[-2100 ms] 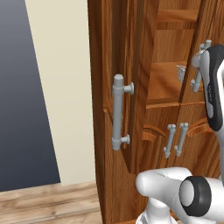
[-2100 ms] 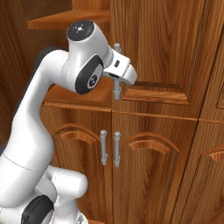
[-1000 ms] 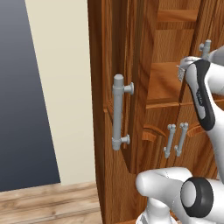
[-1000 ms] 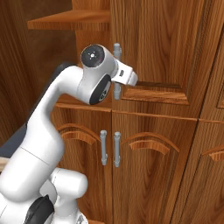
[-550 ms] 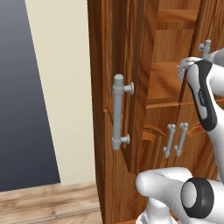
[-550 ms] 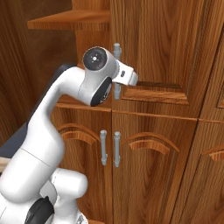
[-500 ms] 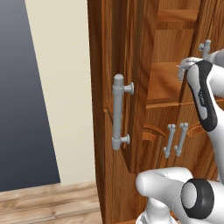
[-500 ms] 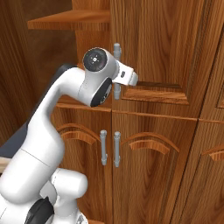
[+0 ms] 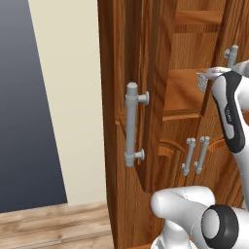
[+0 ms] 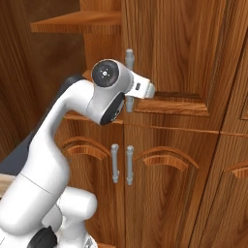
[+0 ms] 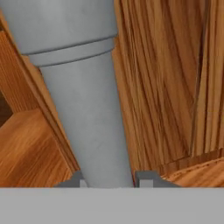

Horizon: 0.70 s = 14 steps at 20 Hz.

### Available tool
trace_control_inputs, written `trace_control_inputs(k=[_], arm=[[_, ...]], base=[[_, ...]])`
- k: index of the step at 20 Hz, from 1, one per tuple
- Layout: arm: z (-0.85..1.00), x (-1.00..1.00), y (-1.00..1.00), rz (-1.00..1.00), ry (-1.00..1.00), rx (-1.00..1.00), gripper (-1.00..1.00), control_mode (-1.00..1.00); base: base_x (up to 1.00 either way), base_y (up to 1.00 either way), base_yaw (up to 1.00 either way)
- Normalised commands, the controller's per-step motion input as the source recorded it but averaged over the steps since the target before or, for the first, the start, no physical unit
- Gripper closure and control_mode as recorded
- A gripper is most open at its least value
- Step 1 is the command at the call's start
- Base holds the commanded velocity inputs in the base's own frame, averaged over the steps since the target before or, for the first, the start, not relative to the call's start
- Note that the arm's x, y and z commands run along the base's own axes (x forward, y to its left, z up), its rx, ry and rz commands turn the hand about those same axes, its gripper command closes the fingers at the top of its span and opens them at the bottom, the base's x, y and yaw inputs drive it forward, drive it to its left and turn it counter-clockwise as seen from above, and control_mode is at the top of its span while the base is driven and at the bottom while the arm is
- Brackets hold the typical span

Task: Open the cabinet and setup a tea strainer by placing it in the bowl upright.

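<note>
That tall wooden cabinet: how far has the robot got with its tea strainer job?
Early stage. One cabinet door already stands open, showing the tea strainer on a shelf. In hand: the fingers are shut on the right door's grey handle, ready to pull. Left: opening it, lifting the strainer out, standing it in the bowl.

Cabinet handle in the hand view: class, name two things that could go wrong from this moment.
1. The gripper is shut on the grey bar handle with just its finger tips; a pull that fights the cabinet door's arc might slip off.
2. The tea strainer sits back on the shelf, close beside the arm; swinging the arm could knock it over.
</note>
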Motion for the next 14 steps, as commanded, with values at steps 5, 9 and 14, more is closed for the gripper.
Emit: trace_control_inputs(k=[5,9,14], arm=[[0.01,-0.93,-0.69,0.00,0.00,0.00,1.00,-1.00],[0.03,-1.00,-0.84,-0.01,0.00,0.00,1.00,-1.00],[0.01,-1.00,-0.96,0.00,0.00,0.05,1.00,-1.00]], base=[[0.00,0.00,0.00],[0.00,0.00,0.00],[0.00,0.00,0.00]])
